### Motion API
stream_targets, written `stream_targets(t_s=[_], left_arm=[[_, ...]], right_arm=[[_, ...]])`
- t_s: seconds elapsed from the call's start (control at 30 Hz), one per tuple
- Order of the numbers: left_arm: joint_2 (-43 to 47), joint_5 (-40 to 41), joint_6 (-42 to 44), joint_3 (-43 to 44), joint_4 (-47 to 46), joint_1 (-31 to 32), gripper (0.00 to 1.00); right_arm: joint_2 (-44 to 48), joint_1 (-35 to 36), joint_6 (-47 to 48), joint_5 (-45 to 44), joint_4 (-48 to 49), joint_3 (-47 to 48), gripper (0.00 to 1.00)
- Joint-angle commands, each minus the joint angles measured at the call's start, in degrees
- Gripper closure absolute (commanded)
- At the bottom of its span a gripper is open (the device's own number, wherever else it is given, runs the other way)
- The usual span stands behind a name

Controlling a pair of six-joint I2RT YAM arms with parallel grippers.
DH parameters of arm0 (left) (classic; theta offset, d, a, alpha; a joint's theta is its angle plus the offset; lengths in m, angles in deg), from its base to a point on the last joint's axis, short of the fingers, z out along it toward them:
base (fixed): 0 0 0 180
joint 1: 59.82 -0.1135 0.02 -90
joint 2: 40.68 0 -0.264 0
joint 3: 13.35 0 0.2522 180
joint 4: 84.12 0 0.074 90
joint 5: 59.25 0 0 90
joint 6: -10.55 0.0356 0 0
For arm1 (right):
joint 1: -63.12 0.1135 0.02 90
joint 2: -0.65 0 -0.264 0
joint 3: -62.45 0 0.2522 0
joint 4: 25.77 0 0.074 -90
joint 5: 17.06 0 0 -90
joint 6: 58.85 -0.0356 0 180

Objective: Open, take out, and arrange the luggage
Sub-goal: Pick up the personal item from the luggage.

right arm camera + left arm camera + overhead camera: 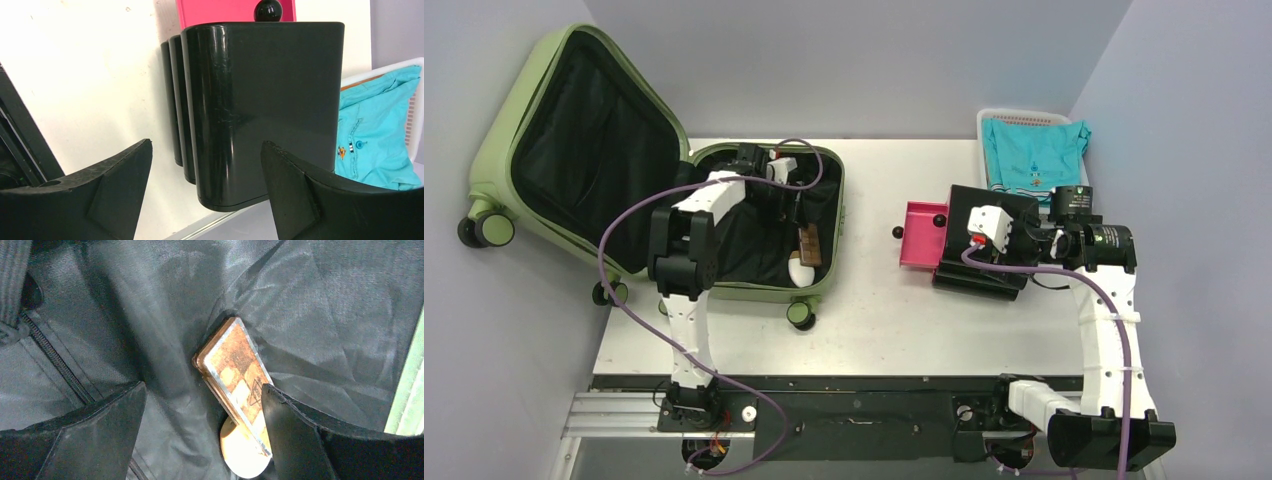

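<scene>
Fig.: luggage (502, 150) lies open at the table's (904, 330) left-rear, lid tilted back, black lining exposed. L gripper (202, 390) is inside the base half, jaws wide, holding nothing. A brown packet (235, 370) lies betw. its fingers, print illegible, w/ a pale round item (240, 450) beneath. R gripper (206, 145), jaws apart & empty, hovers over the black case (260, 100) w/ pink side (225, 10). The basket (1024, 118) w/ teal shirt (1034, 150) is beyond.
</scene>
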Motion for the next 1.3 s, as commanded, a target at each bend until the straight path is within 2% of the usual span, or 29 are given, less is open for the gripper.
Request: stream_targets(t_s=[0.0, 0.2, 0.37, 0.73, 1.27], left_arm=[[-1.7, -3.8, -3.4, -0.4, -3.1, 0.0, 0.2], [-2.7, -8.1, -7.3, -2.1, -6.3, -0.1, 0.27], [-0.3, -10.7, -10.2, -5.1, -9.5, 0.2, 0.32], [9.5, -7.1, -11.4, -7.6, -12.9, -0.1, 0.24], [9.6, -5.1, -10.9, -12.4, -10.2, 1.8, 0.25]], right_arm=[[1.1, -0.3, 0.3, 3.5, -0.2, -0.7, 0.26], [1.5, -0.3, 0.2, 2.7, 0.0, -1.5, 0.26], [1.6, -0.3, 0.2, 2.4, 0.0, -1.7, 0.26], [1.1, -0.2, 0.2, 3.0, 0.2, -1.3, 0.26], [1.5, 0.3, 0.7, 2.7, -0.1, -1.9, 0.26]])
